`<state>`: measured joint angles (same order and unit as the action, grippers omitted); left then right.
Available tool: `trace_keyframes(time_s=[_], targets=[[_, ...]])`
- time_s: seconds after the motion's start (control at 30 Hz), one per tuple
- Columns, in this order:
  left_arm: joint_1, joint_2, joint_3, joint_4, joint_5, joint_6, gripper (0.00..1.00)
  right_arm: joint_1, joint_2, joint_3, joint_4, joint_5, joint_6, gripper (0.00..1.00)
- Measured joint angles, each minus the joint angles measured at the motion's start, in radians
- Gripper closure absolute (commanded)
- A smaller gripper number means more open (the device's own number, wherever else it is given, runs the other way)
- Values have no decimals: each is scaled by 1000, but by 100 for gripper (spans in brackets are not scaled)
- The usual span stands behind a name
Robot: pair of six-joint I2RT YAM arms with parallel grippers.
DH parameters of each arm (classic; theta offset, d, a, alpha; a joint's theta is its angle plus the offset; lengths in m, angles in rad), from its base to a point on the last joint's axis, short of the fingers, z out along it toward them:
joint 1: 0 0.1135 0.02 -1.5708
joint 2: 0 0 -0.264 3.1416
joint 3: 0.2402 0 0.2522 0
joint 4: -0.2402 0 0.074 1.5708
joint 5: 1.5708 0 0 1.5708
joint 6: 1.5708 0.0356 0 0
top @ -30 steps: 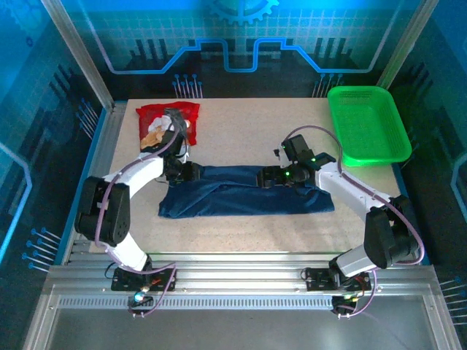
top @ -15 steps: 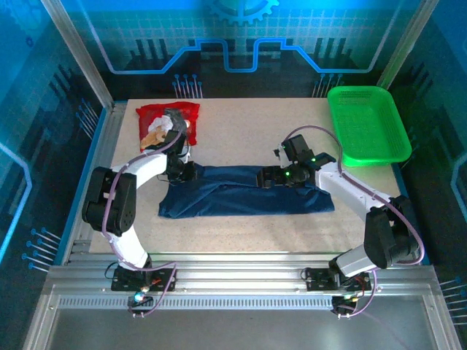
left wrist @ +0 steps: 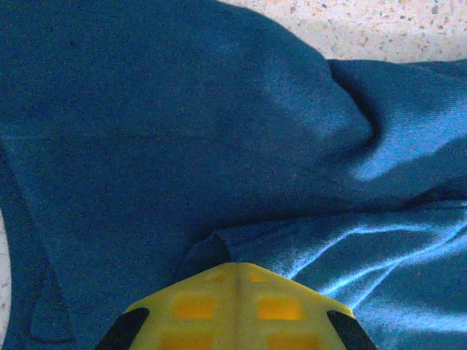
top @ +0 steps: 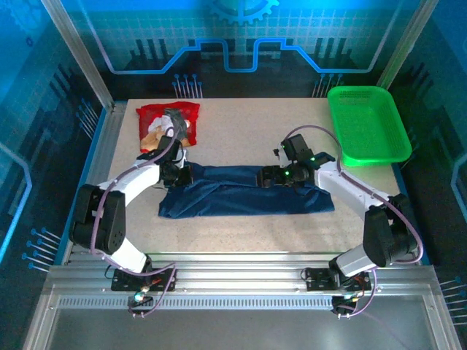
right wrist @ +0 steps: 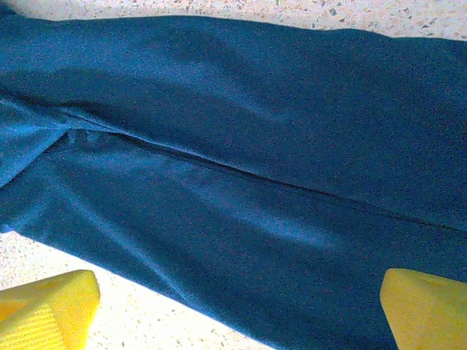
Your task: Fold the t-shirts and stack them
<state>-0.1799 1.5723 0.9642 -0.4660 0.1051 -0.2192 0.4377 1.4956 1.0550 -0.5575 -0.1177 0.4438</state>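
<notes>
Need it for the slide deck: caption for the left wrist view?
Left gripper, jaws shut, is just above the navy t-shirt lying on the speckled table.

You see a plain navy blue shirt [top: 244, 198] at centre. At 11 o'clock, a red plastic bag with tan-and-white contents. At 2 o'clock, a bright green basket [top: 367, 124]. The table [top: 241, 127] is speckled beige. The left gripper [left wrist: 235, 302] and right gripper [right wrist: 237, 310] have yellow fingertips.
</notes>
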Motion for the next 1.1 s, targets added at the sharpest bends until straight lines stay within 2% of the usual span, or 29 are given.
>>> trace_keyframes(time_s=[0.37, 0.57, 0.8, 1.1], targets=[[-18, -16, -10, 18, 48, -11, 100, 0, 17, 1, 5, -6, 0, 0], [-68, -116, -100, 45, 109, -20, 100, 0, 16, 1, 5, -2, 0, 0], [-185, -270, -220, 47, 158, -72, 100, -16, 16, 0, 5, 5, 9, 0], [-322, -265, -255, 60, 163, -150, 100, -20, 29, -1, 4, 6, 27, 0]])
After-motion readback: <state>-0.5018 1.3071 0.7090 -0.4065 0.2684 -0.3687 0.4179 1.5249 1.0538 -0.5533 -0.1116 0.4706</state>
